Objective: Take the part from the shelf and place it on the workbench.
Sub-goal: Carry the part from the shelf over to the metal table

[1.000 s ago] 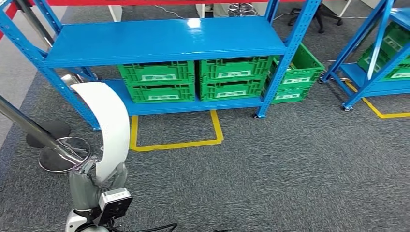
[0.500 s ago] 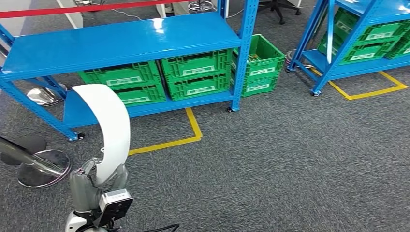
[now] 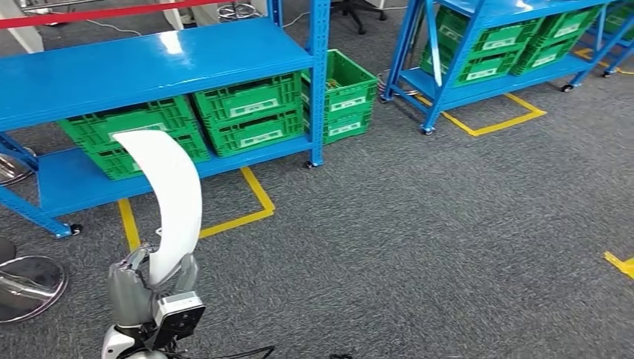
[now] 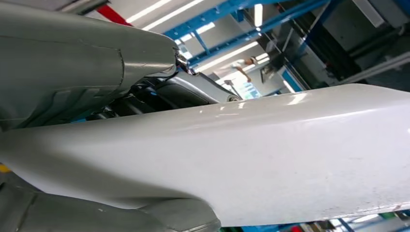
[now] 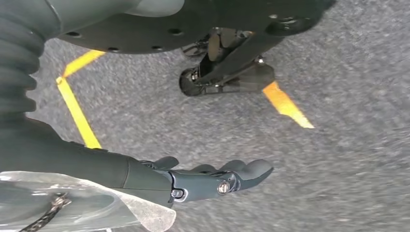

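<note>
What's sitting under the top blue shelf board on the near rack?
Under the shelf board, green crates sit stacked on the lower board, with more beside the rack. The white part in the left hand covers some; their contents are hidden.

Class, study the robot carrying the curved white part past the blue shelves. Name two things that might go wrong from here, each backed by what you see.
1. The left hand grips the white part only at its lower end; the long upper end rises unsupported, so it might tip or slip.
2. The part stands tall near the blue shelf and might strike it if the robot turns.
</note>
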Controlling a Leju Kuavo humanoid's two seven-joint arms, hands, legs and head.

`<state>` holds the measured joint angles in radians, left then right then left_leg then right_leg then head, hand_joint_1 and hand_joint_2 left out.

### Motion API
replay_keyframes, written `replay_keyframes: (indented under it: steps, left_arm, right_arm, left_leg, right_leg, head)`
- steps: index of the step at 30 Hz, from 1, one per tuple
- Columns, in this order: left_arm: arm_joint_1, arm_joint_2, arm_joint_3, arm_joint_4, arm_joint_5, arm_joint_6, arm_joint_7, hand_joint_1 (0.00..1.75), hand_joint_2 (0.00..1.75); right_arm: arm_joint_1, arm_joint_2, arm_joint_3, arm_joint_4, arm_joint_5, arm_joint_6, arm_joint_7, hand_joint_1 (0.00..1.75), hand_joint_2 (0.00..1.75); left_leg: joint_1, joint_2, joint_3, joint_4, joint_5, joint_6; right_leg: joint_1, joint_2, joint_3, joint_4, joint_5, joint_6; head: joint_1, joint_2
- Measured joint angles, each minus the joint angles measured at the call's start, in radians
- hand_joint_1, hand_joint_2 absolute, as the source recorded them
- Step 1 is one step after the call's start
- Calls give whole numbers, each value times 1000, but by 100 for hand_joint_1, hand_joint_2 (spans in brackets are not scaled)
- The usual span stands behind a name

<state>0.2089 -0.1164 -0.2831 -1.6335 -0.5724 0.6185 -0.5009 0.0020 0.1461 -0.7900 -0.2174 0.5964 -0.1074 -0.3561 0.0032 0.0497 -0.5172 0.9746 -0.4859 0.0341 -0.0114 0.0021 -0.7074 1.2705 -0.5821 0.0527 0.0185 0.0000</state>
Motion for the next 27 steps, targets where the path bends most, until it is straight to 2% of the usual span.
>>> replay_keyframes:
  steps: [1, 3, 4, 5, 7, 8, 9, 10, 12, 13, 14, 15, 16, 17, 18, 19, 21, 23, 24, 25, 27]
  left_arm:
    - [0, 0, 1, 0, 1, 0, 0, 175, 175]
    - [-1, 0, 3, 0, 2, 0, -1, 175, 175]
    - [-1, 0, 3, 0, 3, 0, -2, 175, 175]
    - [-2, 0, 4, 0, 3, 0, -2, 175, 175]
    - [-3, -1, 4, 0, 4, 0, -2, 175, 175]
    - [-4, -1, 4, 0, 4, 0, -2, 175, 175]
    - [-5, -1, 5, 0, 4, 0, -3, 175, 175]
    - [-5, -1, 5, 0, 4, 0, -3, 175, 175]
    - [-2, 0, 5, 1, 4, 0, -3, 175, 175]
    - [-1, 1, 6, 2, 5, 0, -4, 175, 175]
    - [0, 2, 6, 3, 5, 1, -4, 175, 175]
    - [0, 3, 6, 3, 6, 1, -4, 175, 175]
    - [0, 3, 6, 3, 6, 1, -4, 175, 175]
    - [0, 4, 7, 3, 7, 1, -5, 175, 175]
    - [-1, 4, 7, 4, 7, 1, -5, 175, 175]
    - [-1, 4, 7, 4, 7, 1, -5, 175, 175]
    - [-1, 5, 8, 4, 7, 1, -6, 175, 175]
    - [-2, 4, 8, 4, 7, 1, -6, 175, 175]
    - [-3, 3, 8, 4, 7, 1, -7, 175, 175]
    - [-4, 2, 9, 4, 7, 2, -8, 175, 175]
    - [-2, 1, 10, 4, 8, 2, -8, 175, 175]
  right_arm:
    - [2, 0, -3, 0, 3, -1, 0, 0, 175]
    - [1, 0, -7, 0, 9, -2, 0, 0, 175]
    - [-2, 0, -8, 0, 12, -3, 0, 0, 175]
    - [-4, 0, -10, 0, 15, -3, 0, 0, 175]
    - [-3, 0, -16, 0, 22, -3, 0, 0, 175]
    - [0, 0, -19, 0, 23, -4, 0, 0, 175]
    - [2, 0, -22, 0, 24, -5, 0, 0, 175]
    - [1, 0, -24, 0, 25, -6, 0, 0, 175]
    - [-4, 0, -27, 0, 27, -7, 0, 0, 175]
    - [-5, 0, -28, 0, 30, -7, 0, 0, 175]
    - [-5, 0, -30, 0, 32, -7, 0, 0, 175]
    - [-3, 0, -31, 0, 36, -8, 0, 0, 175]
    - [-1, 0, -32, 0, 39, -8, 0, 0, 175]
    - [-1, 0, -33, 0, 41, -8, 0, 0, 175]
    - [-1, 0, -33, 0, 44, -9, 0, 0, 175]
    - [-2, 1, -34, 0, 47, -9, -1, 0, 175]
    - [-5, 1, -37, 0, 51, -9, -2, 0, 175]
    - [-3, 1, -41, 0, 54, -9, -4, 0, 175]
    - [0, 1, -44, 0, 56, -10, -6, 0, 175]
    - [0, 0, -46, 0, 58, -11, -6, 0, 175]
    - [-4, 0, -50, 0, 62, -12, -8, 0, 175]
  left_leg:
    - [0, 12, 0, 0, 1, -1]
    - [-3, 34, 0, 3, 0, -7]
    - [-5, 43, -1, 4, 0, -12]
    - [-8, 51, -2, 6, 1, -17]
    - [-9, 65, -3, 7, 3, -27]
    - [-7, 63, -4, 11, -2, -32]
    - [-5, 47, -9, 27, -17, -36]
    - [-3, 24, -22, 61, -44, -41]
    - [1, -26, -70, 182, -118, -46]
    - [2, -36, -95, 245, -145, -47]
    - [2, -40, -110, 284, -155, -47]
    - [2, -42, -109, 287, -144, -46]
    - [2, -45, -90, 251, -115, -43]
    - [2, -56, -58, 187, -76, -40]
    - [2, -78, -26, 122, -47, -35]
    - [3, -98, -1, 66, -30, -32]
    - [3, -122, 16, 22, -28, -28]
    - [3, -105, 15, 12, -22, -20]
    - [4, -94, 15, 6, -16, -14]
    - [6, -81, 14, 1, -11, -8]
    - [5, -51, 12, -2, -7, -3]
  right_leg:
    - [-1, -7, 37, -51, 25, 0]
    - [1, -40, 132, -200, 71, -4]
    - [4, -52, 164, -254, 83, -10]
    - [7, -60, 178, -281, 85, -17]
    - [9, -46, 169, -286, 88, -32]
    - [8, -38, 168, -287, 92, -39]
    - [7, -29, 166, -290, 96, -46]
    - [5, -20, 167, -292, 101, -54]
    - [5, 1, 161, -293, 109, -66]
    - [7, 13, 157, -292, 112, -68]
    - [9, 26, 153, -290, 114, -69]
    - [10, 39, 150, -288, 115, -68]
    - [11, 51, 148, -285, 116, -67]
    - [11, 64, 147, -282, 117, -66]
    - [12, 76, 145, -279, 118, -64]
    - [12, 89, 141, -275, 119, -60]
    - [9, 108, 128, -271, 125, -48]
    - [5, 120, 115, -271, 131, -35]
    - [5, 104, 106, -263, 125, -29]
    - [7, 78, 89, -235, 106, -24]
    - [7, 22, 35, -121, 42, -15]
  head:
    - [0, 0]
    - [0, 0]
    - [-1, 0]
    - [-1, 0]
    - [-2, 0]
    - [-2, 0]
    - [-3, 0]
    - [-4, 0]
    - [-8, 0]
    - [-8, 0]
    - [-8, 0]
    - [-8, 0]
    - [-8, 0]
    - [-8, 0]
    - [-7, 0]
    - [-7, 0]
    - [-7, 0]
    - [-7, 0]
    - [-5, 0]
    - [-1, 0]
    - [4, 0]
